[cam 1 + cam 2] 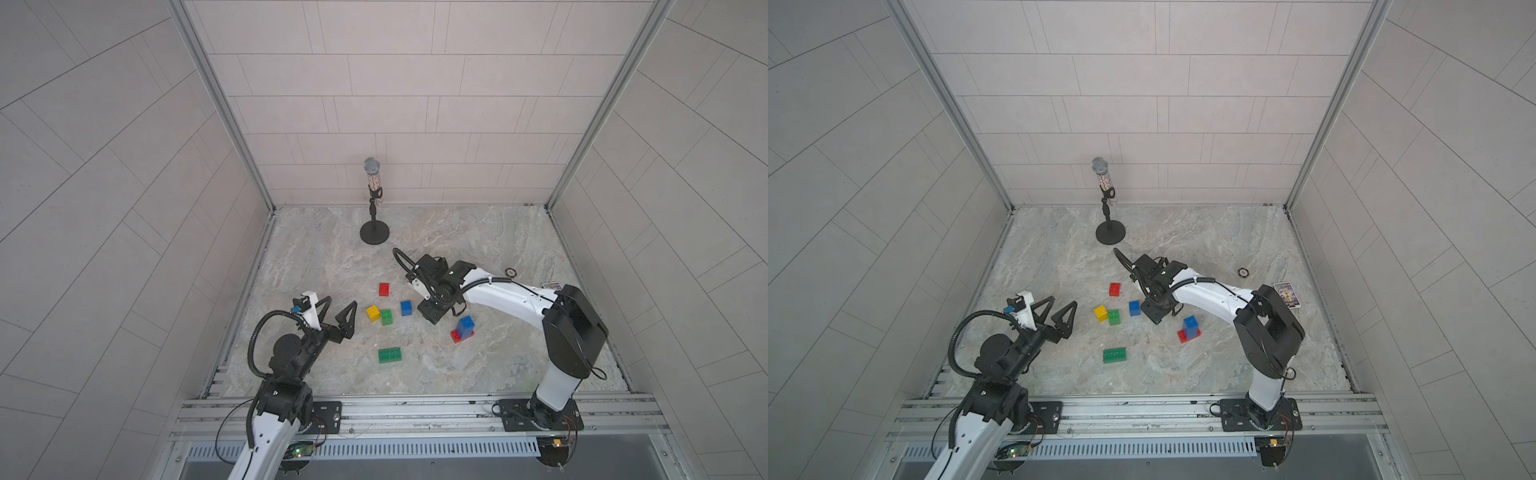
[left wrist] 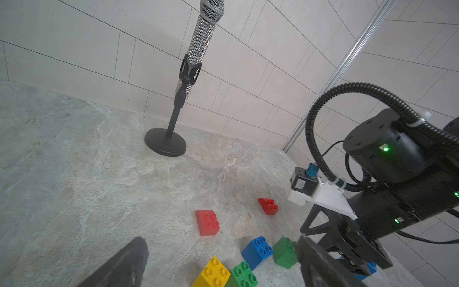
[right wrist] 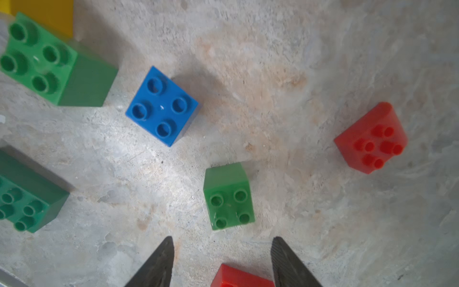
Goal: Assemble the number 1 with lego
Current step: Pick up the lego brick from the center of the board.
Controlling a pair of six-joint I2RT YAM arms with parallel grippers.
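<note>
**The right fingers (image 3: 162,266) straddle a red brick (image 3: 242,277)**

Bottom of the right wrist view: they stand parted, gripping nothing. Just beyond lies a green brick (image 3: 228,196), a blue brick (image 3: 161,105) farther up-left. The left fingers (image 2: 124,266) gape empty, well off.

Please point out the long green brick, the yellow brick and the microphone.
long green brick (image 1: 390,355): in a top view, on its studded top.
yellow brick (image 1: 373,313): in a top view, on its studded top.
microphone (image 1: 372,180): in a top view, on its glittery handle.

Pale tiled walls (image 1: 374,83), marbled stone tabletop (image 1: 316,257)
</note>
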